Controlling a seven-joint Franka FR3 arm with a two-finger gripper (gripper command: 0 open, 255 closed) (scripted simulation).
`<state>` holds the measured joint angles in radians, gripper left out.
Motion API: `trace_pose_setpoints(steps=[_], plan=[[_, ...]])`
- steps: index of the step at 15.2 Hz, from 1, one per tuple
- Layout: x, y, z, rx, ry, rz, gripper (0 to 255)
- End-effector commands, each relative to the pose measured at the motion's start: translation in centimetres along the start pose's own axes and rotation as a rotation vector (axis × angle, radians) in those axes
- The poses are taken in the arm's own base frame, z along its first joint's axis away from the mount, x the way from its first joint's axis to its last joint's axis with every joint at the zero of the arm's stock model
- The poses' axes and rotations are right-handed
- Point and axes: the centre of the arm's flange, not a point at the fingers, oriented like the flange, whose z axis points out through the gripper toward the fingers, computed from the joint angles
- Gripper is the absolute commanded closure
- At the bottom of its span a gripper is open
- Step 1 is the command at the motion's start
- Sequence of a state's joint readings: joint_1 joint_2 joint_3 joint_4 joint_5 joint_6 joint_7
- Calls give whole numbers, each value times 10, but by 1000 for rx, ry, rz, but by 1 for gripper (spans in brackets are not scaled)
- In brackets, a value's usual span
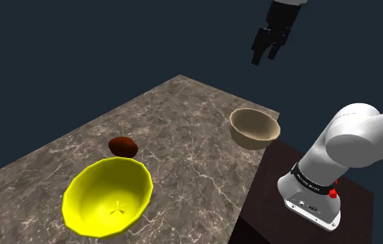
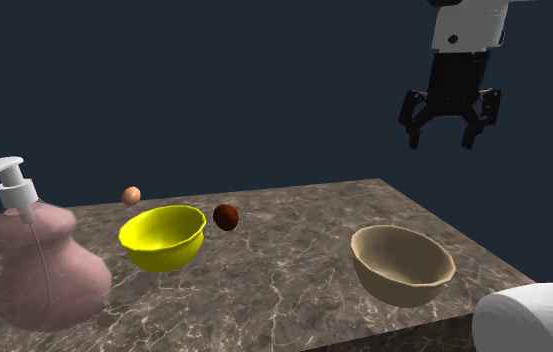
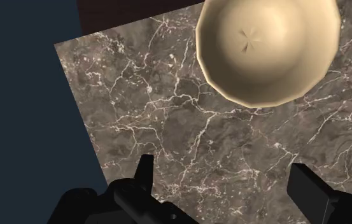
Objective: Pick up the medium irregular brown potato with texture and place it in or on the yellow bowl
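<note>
A brown, marble-patterned tabletop [image 1: 183, 132] carries the task's things. The black two-finger gripper [image 1: 264, 57] hangs high in the air above the tabletop's end near the dark stand [image 1: 269, 197], its fingers spread wide apart and holding nothing. In the wrist view, bare marble shows between the spread fingers [image 3: 144, 170], with a beige bowl [image 3: 267, 48] ahead of them. This beige bowl [image 1: 255, 128] sits at the corner of the tabletop closest to the stand. The potato [image 1: 122, 146], a small, dark reddish-brown lump, rests on the marble well apart from the gripper, far below it and toward the opposite end of the tabletop. It lies just beside the rim of the yellow bowl [image 1: 107, 197], which stands upright and open. In the second exterior view, the potato [image 2: 226, 217] sits just to the right of the yellow bowl [image 2: 162, 238], and a small orange egg-shaped thing [image 2: 131, 195] lies behind the bowl. A pink pump bottle [image 2: 44, 265] stands at the tabletop's near left end.
</note>
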<state>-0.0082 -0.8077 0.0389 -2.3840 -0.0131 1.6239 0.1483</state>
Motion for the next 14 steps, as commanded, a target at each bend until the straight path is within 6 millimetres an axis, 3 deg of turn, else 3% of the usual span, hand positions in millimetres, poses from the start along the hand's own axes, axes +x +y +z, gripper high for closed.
trace_pose_setpoints(steps=[1,14], plan=[[0,0,0,0,0,0,0],[68,-139,65,4,32,-251,0]])
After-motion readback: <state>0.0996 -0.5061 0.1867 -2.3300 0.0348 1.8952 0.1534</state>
